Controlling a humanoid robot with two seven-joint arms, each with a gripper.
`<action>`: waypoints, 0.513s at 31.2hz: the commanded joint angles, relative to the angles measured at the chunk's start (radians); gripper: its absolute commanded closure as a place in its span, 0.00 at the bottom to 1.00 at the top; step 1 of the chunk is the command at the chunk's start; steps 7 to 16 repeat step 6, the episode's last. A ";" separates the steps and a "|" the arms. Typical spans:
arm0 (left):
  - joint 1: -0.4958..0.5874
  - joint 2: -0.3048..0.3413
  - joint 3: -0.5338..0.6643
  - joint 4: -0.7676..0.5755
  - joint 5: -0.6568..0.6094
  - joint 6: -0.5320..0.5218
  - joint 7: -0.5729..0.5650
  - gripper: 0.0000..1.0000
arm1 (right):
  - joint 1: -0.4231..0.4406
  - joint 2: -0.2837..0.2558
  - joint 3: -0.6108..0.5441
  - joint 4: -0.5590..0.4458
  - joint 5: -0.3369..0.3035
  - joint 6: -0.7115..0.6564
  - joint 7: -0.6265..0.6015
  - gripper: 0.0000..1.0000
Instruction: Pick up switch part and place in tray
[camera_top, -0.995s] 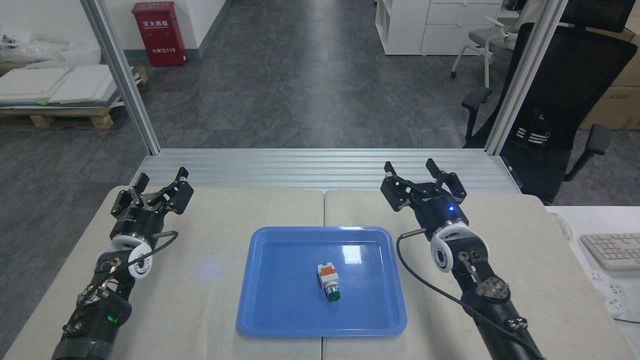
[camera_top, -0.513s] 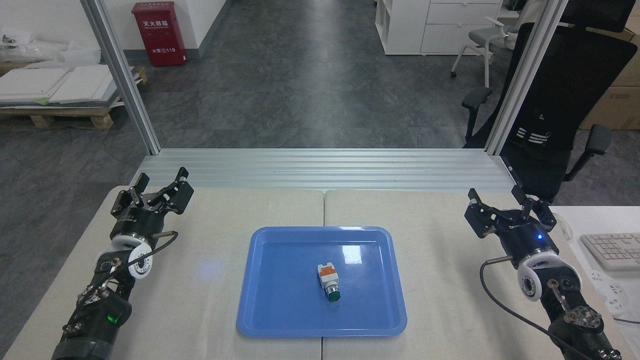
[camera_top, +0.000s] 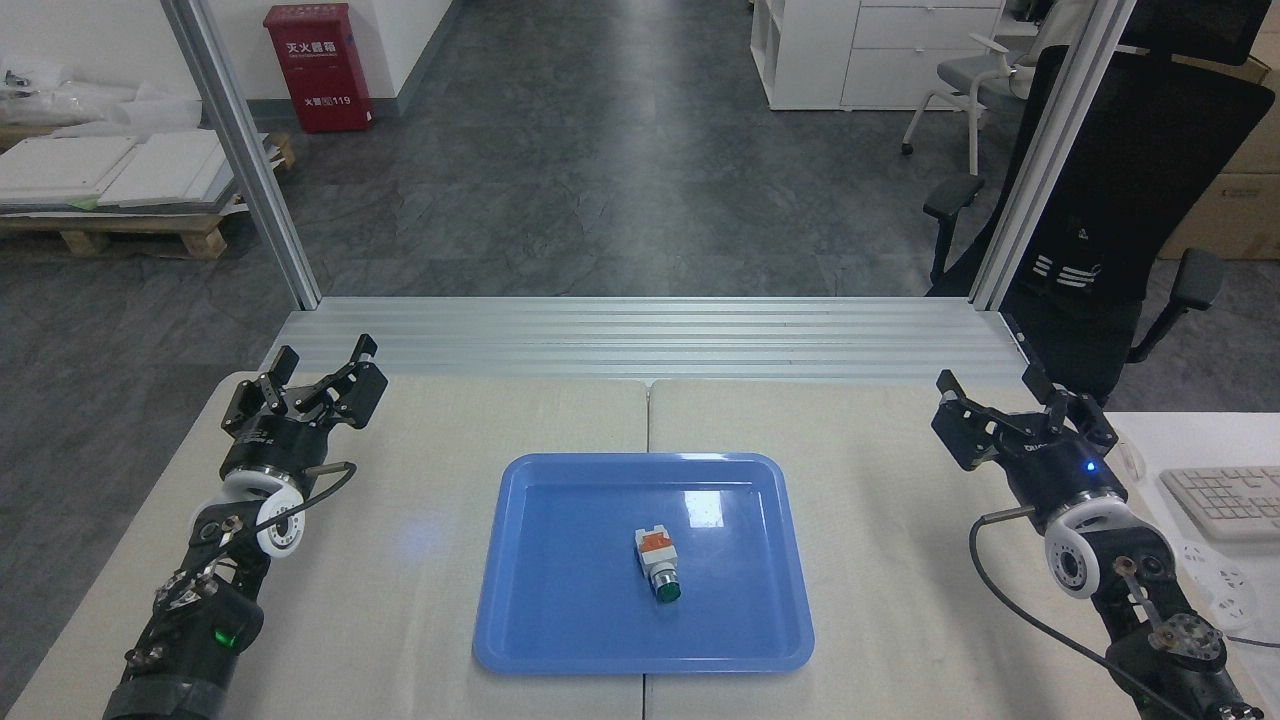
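Switch (camera_top: 655, 564) is lying on its side at centre of the tray (camera_top: 560, 640), lower middle of frame, orange end up-frame; placement looking done; left claw (camera_top: 318, 366) at mid left and right claw (camera_top: 995, 393) at mid right both gaping, holding nothing, well apart from tray; risk: round button end letting switch roll if an arm is nudging the tray.

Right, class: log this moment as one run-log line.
switch: lying in tray | left claw: open, empty, left of tray | right claw: open, empty, right of tray | task: looks done
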 joint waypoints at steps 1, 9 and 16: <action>0.000 0.000 0.000 0.000 0.000 0.000 0.000 0.00 | 0.003 0.007 -0.008 -0.014 -0.004 0.006 0.000 0.02; 0.000 0.000 0.000 0.000 0.000 -0.002 0.000 0.00 | 0.000 0.013 -0.010 -0.011 -0.010 0.000 -0.002 0.01; 0.000 0.000 0.000 0.000 0.000 -0.002 0.000 0.00 | 0.000 0.013 -0.010 -0.011 -0.010 0.000 -0.002 0.01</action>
